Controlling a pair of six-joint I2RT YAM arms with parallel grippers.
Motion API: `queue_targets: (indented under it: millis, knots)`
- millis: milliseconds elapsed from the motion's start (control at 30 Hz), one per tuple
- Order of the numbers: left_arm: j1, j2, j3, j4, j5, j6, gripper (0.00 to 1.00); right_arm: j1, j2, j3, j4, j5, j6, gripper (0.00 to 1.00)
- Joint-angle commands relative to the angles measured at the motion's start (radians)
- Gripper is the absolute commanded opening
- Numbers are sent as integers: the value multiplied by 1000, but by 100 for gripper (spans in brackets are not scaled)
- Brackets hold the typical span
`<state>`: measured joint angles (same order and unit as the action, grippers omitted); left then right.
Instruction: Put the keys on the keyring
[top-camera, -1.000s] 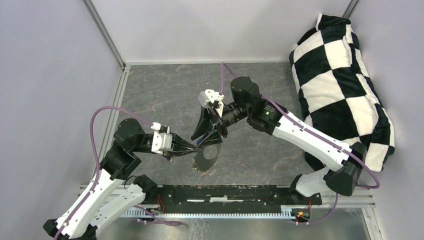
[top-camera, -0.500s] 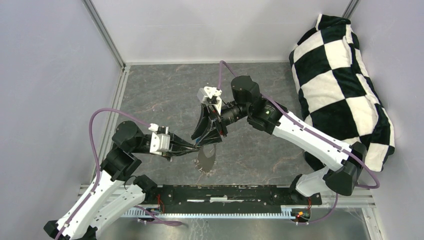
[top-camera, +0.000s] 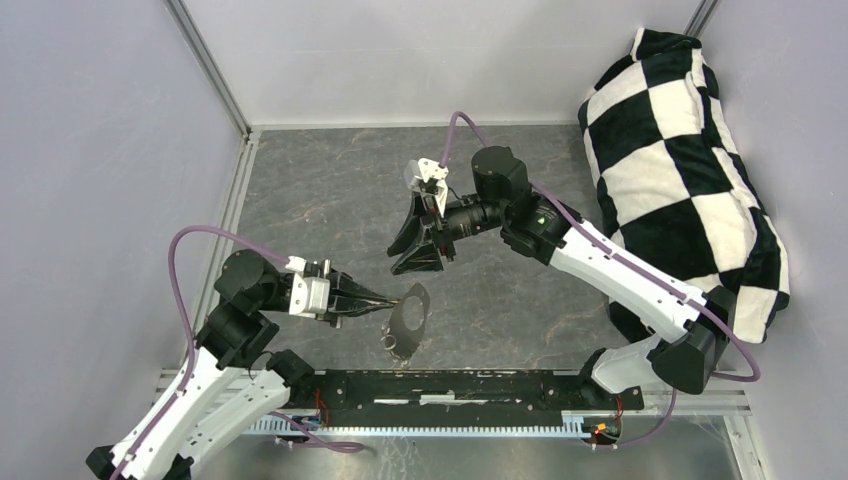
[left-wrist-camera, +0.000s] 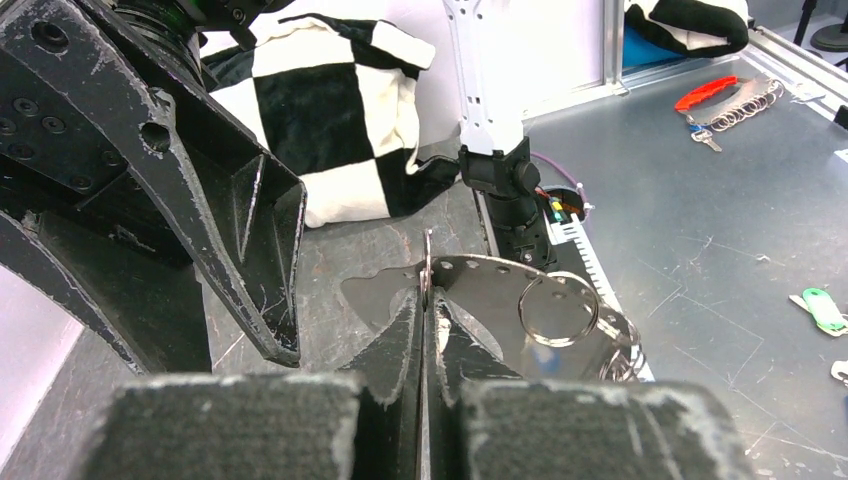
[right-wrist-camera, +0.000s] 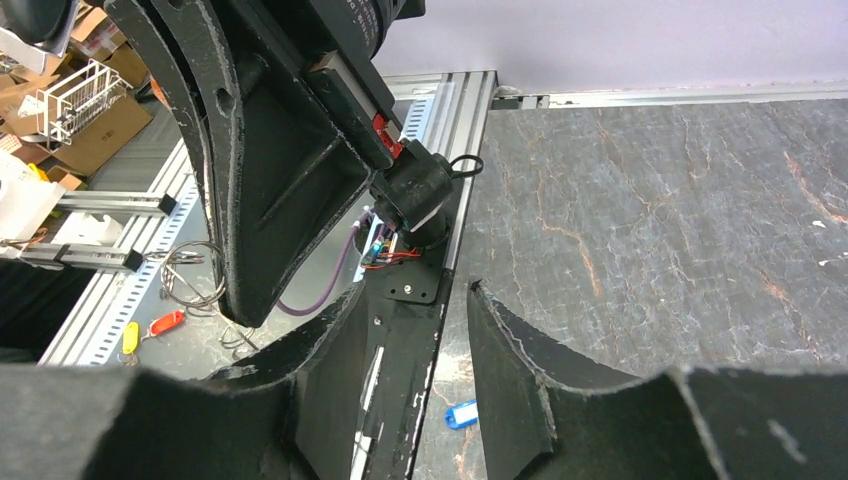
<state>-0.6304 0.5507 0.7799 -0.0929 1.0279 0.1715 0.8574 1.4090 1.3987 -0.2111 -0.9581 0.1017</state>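
Note:
My left gripper (top-camera: 391, 297) (left-wrist-camera: 427, 298) is shut on the edge of a thin silver metal plate (top-camera: 411, 308) (left-wrist-camera: 480, 290) with holes along its rim, held above the table. The keyring (left-wrist-camera: 558, 310), a round split ring, hangs against that plate, and more rings (top-camera: 397, 345) (left-wrist-camera: 628, 352) cluster at its lower end. My right gripper (top-camera: 417, 264) (right-wrist-camera: 416, 290) hovers open just beyond the plate, with nothing between its fingers. In the right wrist view, a small blue-headed key (right-wrist-camera: 462, 413) lies on the table below the open jaws.
A black-and-white checked cushion (top-camera: 690, 170) fills the right side. The black base rail (top-camera: 460, 388) runs along the near edge. Grey walls close the left and far sides. Loose rings and coloured tags (left-wrist-camera: 725, 95) lie on the metal bench beyond the table.
My right gripper has drawn back up and away from the plate and opened wider. My left gripper has barely moved, keeping the plate, which has turned more edge-on.

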Motion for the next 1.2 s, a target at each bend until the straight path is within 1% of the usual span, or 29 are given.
queue_targets:
  millis: [0, 67, 167, 233, 333, 400, 467, 533, 600, 667, 767, 867, 933, 1000, 1167]
  knots:
    - [-3, -8, 25, 40, 9, -28, 2, 3, 4, 13, 49, 12, 26, 47]
    - [-3, -12, 21, 34, 1, -23, 2, 3, -7, 13, 32, 32, 6, 47]
    - [-3, -19, 18, 5, 0, 1, 2, -5, -39, -1, -21, 120, -82, 52]
    - [-3, -24, 21, -44, -1, 31, 2, -20, -78, -51, -27, 197, -144, 57]
    - [-3, -29, 51, -185, -7, 131, 2, -46, -160, -176, 13, 314, -206, 59]
    - [-3, -29, 79, -309, -28, 207, 2, -52, -222, -311, 79, 438, -214, 60]
    - [-3, -34, 97, -423, -49, 265, 2, -52, -279, -464, 177, 514, -215, 60]
    - [-3, -48, 95, -482, -56, 280, 2, -52, -315, -620, 308, 501, -207, 60]
    - [-3, -69, 75, -495, -54, 267, 2, -52, -309, -715, 401, 464, -191, 55]
    - [-3, -84, 54, -494, -59, 257, 2, -52, -296, -724, 437, 398, -193, 54]
    - [-3, -83, 36, -514, -56, 263, 2, -43, -353, -736, 530, 326, -236, 55]
    - [-4, -83, 13, -529, -56, 286, 2, -39, -407, -699, 540, 283, -278, 56]
    - [-3, -84, 1, -534, -67, 305, 2, -21, -418, -655, 510, 264, -301, 54]
    - [-3, -77, -5, -543, -78, 328, 2, 24, -420, -603, 461, 274, -333, 53]
    - [-3, -31, 14, -578, -106, 362, 2, 174, -370, -417, 241, 360, -470, 50]
